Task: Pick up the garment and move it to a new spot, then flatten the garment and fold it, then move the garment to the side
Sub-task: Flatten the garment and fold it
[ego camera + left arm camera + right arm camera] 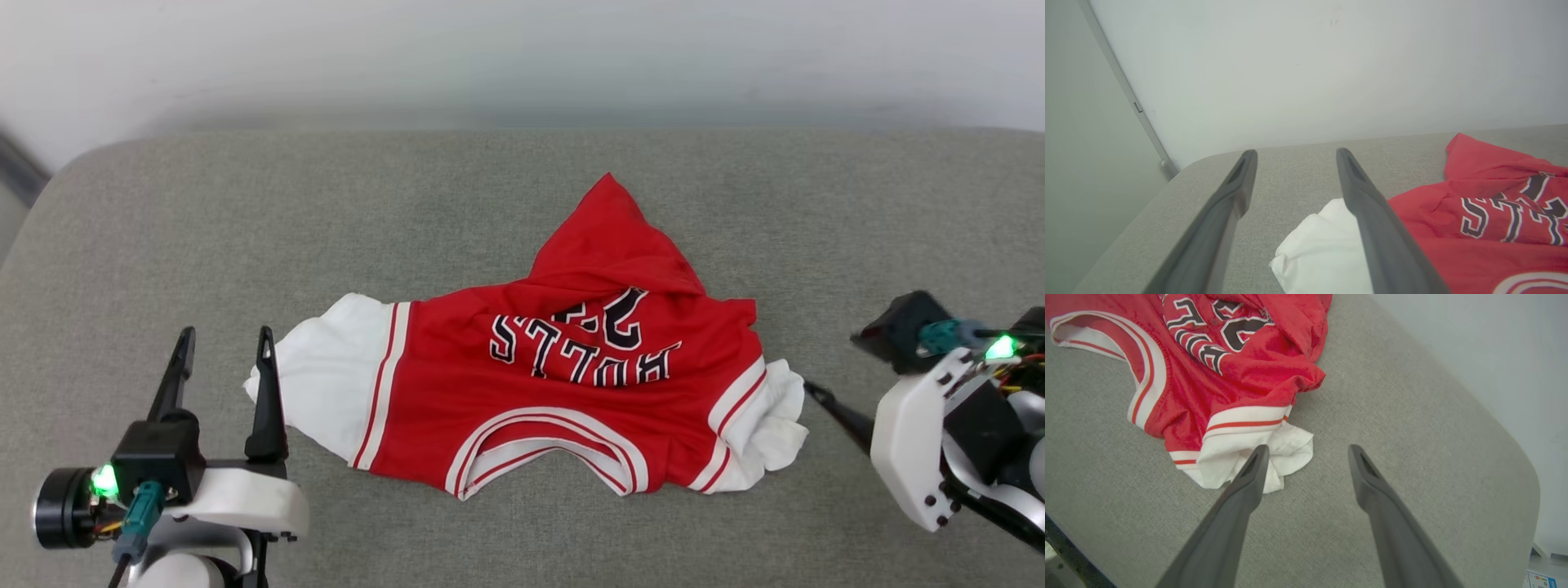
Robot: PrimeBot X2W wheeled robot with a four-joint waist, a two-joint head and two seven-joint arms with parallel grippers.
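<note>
The garment (571, 359) lies rumpled on the grey cushioned surface (204, 229), with its neckline toward me and its lettering upside down. Its lower part is bunched into a peak at the far side. One white sleeve (326, 384) lies spread out to the left, and the other sleeve (1274, 447) is crumpled at the right. My left gripper (227, 336) stands open and empty beside the left sleeve's end (1323, 253), its inner finger at the sleeve's edge. My right gripper (1309, 450) is open and empty, one finger (837, 412) pointing at the crumpled sleeve.
A pale wall (522, 57) runs behind the surface. The surface's rounded corners show at the far left (1180, 171) and at the right (1527, 473). Bare grey fabric lies on both sides of the garment. A small labelled box (1541, 577) sits below the right edge.
</note>
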